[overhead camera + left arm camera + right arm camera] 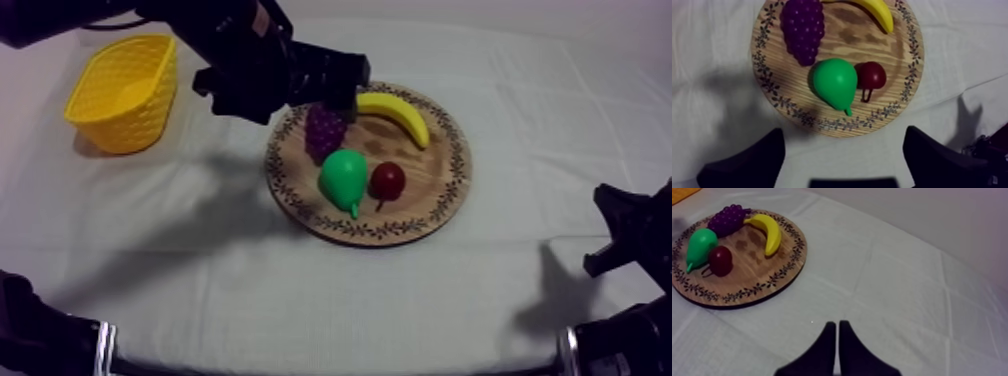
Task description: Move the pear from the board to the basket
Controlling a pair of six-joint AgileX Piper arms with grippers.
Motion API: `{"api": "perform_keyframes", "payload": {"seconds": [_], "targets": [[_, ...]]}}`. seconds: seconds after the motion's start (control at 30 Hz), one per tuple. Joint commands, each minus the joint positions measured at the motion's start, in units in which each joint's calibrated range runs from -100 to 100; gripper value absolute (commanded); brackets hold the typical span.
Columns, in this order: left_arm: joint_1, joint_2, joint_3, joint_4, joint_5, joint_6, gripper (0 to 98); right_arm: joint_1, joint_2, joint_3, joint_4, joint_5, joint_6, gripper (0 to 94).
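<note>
The green pear (343, 178) lies on the round wooden board (452, 185), stem toward the front, touching the small red fruit (387, 180). My left arm reaches in from the upper left; its gripper (338, 92) hovers over the board's back edge, above the grapes (322, 130). From the left wrist, the pear (834, 82) lies below and ahead of the open gripper (842, 167), whose fingers (747, 165) stand wide apart with nothing between them. My right gripper (837, 348) is shut into a narrow wedge, low over the cloth, well away from the board (779, 275).
The yellow basket (125, 90) stands at the far left of the table, beside the left arm. A banana (395, 115) lies at the back of the board. The right arm (625, 235) rests at the lower right edge.
</note>
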State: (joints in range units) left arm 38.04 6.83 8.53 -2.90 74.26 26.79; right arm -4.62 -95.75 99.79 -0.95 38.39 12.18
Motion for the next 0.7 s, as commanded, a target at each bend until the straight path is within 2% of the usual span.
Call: {"api": "perform_keyframes", "payload": {"seconds": [0.0,0.27,0.67], "targets": [[-0.1,0.8,-0.1,0.21,-0.2,0.1,94.7,0.0,0.0,0.0,0.0,0.0,0.0,0.5],[-0.6,5.9,-1.7,2.04,-1.1,-1.0,95.7,0.0,0.0,0.0,0.0,0.0,0.0,0.5],[-0.8,16.4,-5.9,3.48,-3.1,-2.5,92.4,0.1,0.0,0.0,0.0,0.0,-0.2,0.4]]}}
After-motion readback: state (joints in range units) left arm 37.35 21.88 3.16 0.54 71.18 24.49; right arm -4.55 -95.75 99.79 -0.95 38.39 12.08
